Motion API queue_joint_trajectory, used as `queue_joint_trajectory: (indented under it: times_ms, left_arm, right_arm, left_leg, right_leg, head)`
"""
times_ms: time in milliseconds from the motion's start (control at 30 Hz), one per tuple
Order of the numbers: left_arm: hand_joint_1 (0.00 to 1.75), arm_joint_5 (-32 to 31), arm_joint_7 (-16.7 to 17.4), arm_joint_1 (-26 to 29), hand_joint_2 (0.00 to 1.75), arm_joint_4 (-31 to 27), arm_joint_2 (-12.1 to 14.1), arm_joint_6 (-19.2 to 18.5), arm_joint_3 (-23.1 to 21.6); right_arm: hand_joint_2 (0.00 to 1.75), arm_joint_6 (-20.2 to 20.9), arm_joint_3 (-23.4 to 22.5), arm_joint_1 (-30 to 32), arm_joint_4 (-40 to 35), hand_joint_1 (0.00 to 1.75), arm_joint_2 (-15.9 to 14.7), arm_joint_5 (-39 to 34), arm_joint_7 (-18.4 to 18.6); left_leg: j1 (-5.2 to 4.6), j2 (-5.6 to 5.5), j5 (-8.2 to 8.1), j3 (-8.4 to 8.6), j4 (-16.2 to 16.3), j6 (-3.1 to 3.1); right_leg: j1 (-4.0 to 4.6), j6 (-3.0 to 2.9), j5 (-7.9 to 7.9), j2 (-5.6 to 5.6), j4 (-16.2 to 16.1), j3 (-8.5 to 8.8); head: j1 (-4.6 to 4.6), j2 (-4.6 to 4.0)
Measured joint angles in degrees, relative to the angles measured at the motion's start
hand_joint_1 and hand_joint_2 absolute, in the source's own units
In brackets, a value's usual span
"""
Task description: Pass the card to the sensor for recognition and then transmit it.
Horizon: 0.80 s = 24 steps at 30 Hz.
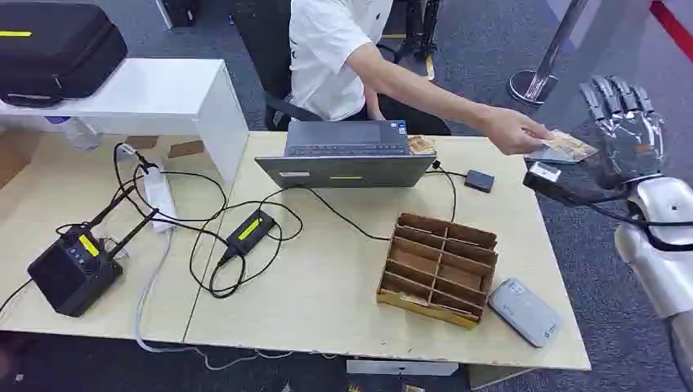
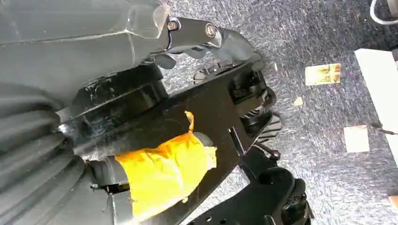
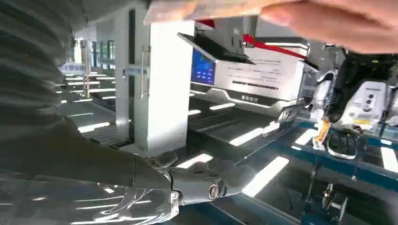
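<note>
Right hand [image 1: 625, 135]: raised beyond the surface's [image 1: 343, 286] right edge, fingers spreading upright, gripping nothing. Card [image 1: 566, 147]: lying flat just beside its palm on the surface side, long axis pointing toward the hand, a person's hand [image 1: 513, 131] pinching the far end. Left hand [image 2: 108, 70]: hanging toward the floor, grasp unreadable.
</note>
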Motion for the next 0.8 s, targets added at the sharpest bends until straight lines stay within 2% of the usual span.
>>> queue_joint_trajectory:
  times_ms: [167, 800]
  left_arm:
    - [0.00, 0.81, -0.02, -0.03, 1.75, 0.00, 0.35, -1.42, 0.00]
    - [0.00, 1.84, -0.33, 0.00, 1.75, 0.00, 0.61, -2.06, 0.00]
  right_arm:
    - [1.75, 0.57, -0.09, 1.58, -2.02, 1.75, -0.07, -0.98, -0.68]
    - [1.75, 0.72, -1.14, 4.00, -4.35, 1.75, -0.39, -1.92, -0.77]
  left_leg:
    - [-0.01, 0.01, 0.00, -0.01, -0.01, 0.00]
    - [-0.02, -0.02, 0.00, -0.04, 0.00, 0.00]
  right_leg:
    - [0.00, 0.00, 0.00, 0.00, 0.02, 0.00]
    - [-0.01, 0.00, 0.00, -0.03, -0.01, 0.00]
  head:
    - [0.00, 0.00]
    - [0.00, 0.00]
